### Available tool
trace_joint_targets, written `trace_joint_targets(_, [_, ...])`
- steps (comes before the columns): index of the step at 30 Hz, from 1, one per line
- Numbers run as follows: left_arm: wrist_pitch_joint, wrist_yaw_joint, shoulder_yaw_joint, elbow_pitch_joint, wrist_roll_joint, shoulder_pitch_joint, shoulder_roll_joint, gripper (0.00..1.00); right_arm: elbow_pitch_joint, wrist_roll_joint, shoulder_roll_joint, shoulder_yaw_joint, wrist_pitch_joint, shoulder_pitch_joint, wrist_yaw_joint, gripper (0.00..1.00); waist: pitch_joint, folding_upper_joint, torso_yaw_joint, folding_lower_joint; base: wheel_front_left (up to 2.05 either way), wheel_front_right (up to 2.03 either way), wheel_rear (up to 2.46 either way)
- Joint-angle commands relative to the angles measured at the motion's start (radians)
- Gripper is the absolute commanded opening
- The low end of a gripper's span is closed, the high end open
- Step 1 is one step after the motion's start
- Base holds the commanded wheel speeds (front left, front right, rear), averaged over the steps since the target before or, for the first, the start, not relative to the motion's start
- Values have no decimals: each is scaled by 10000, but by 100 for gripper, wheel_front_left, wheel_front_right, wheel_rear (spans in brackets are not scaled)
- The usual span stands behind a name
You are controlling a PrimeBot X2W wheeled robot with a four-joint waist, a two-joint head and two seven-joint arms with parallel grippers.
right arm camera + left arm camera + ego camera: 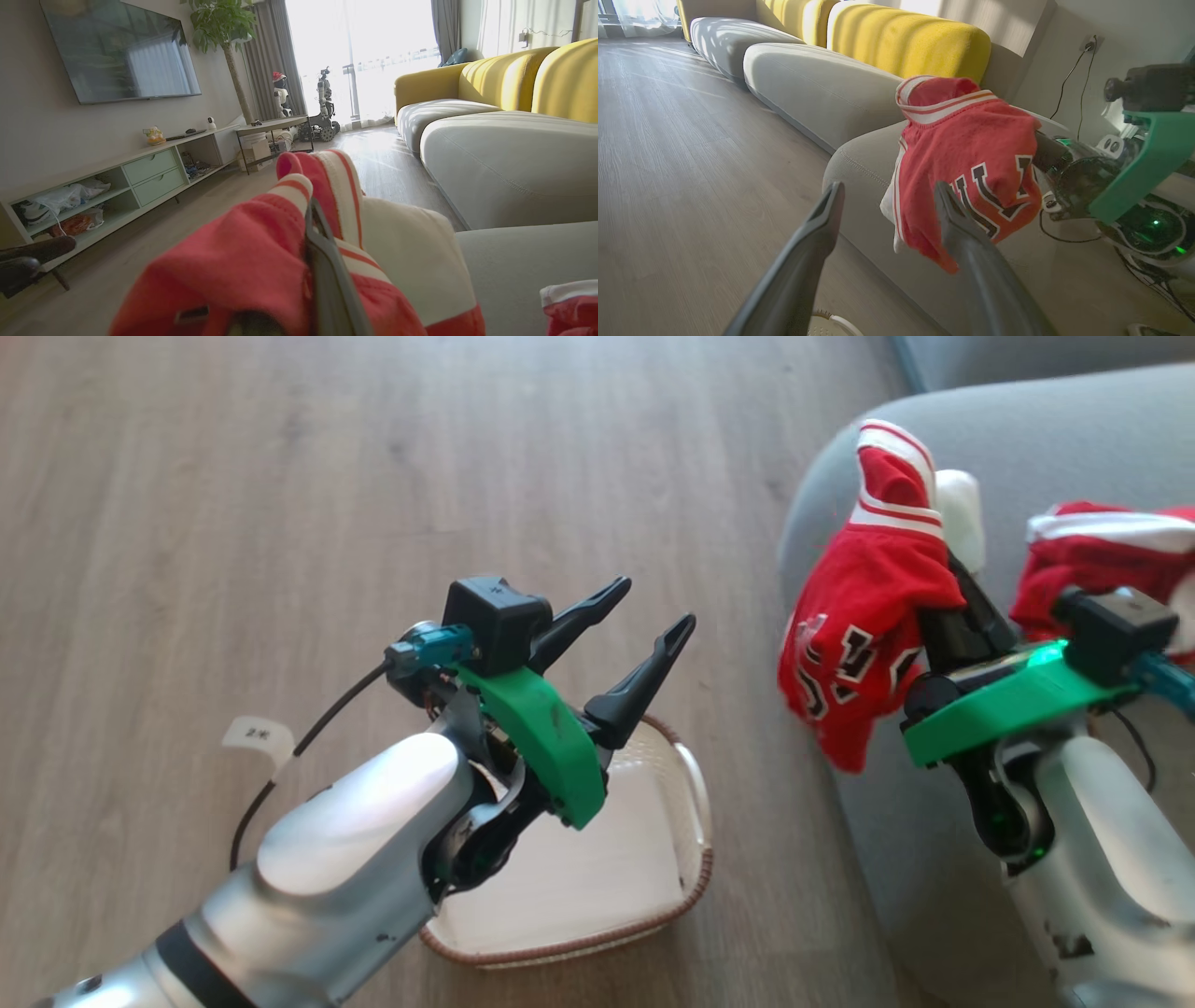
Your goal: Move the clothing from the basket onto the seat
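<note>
right gripper (pixel 966 602) clamped shut on a red jersey (pixel 868 607), holding it over the seat's (pixel 1027 439) front edge, likely for drop-off. left gripper (pixel 649 616) wide open, empty, above the basket (pixel 695 868), which looks empty. second jersey (pixel 1102 555) lies on the seat.

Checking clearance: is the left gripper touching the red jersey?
Apart. Head view: bare wood floor shows between the open left gripper and the red jersey.

The clothing (pixel 868 607) is red with white stripes and black-and-white lettering; the basket (pixel 597 859) cream, brown-rimmed; the seat (pixel 1027 439) grey.
</note>
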Motion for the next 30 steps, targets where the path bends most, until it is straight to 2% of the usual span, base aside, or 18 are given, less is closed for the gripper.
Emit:
trace_joint_targets(1, [-24,60,432,-305,52,-376,232,100,-298,-40,-68,108,-72,-113,71,0,78,0,-160,0,0,0,0])
trace_joint_targets(12, [-129,-167,150,-245,501,-530,663,100,-2314,-644,13,-677,490,1053,71,0,491,0,-1687,0,0,0,0])
trace_joint_targets(30, [-91,-69,64,-463,546,-571,797,100,-4090,-1110,588,-1422,896,2203,71,0,826,0,-3578,0,0,0,0])
